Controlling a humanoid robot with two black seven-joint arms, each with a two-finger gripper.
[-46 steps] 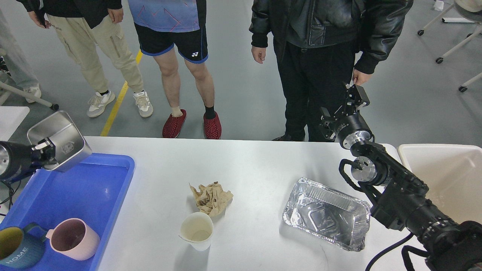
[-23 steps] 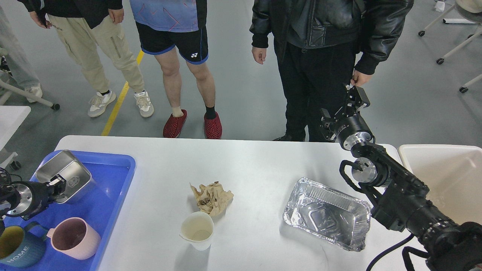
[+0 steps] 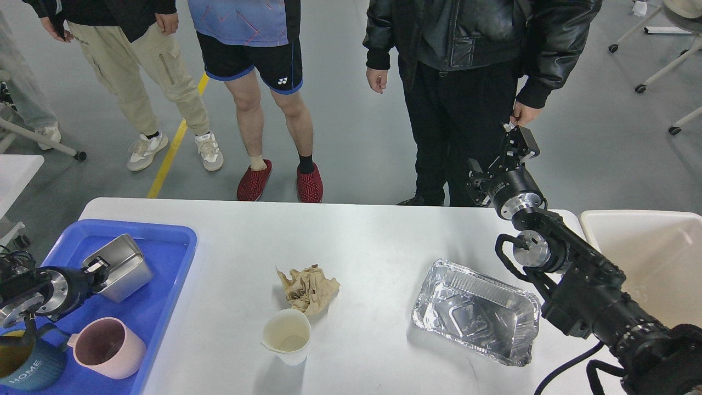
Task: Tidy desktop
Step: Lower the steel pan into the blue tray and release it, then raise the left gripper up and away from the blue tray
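Two mugs, pink (image 3: 107,348) and dark blue (image 3: 24,368), one steel box (image 3: 122,267), paper cup (image 3: 286,335), crumpled paper (image 3: 307,288), foil tray (image 3: 475,311), blue tray (image 3: 164,258).

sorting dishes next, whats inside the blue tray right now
In the blue tray: a metal container in the left pincer, a pink mug and a dark "HOME" mug. My arm covers part of the tray floor.

Left pincer (image 3: 100,267) low at the left edge, closed; right pincer (image 3: 518,141) raised, open.

l arm (image 3: 101,267) lowered steel box (image 3: 122,267) down into blue tray (image 3: 164,274).
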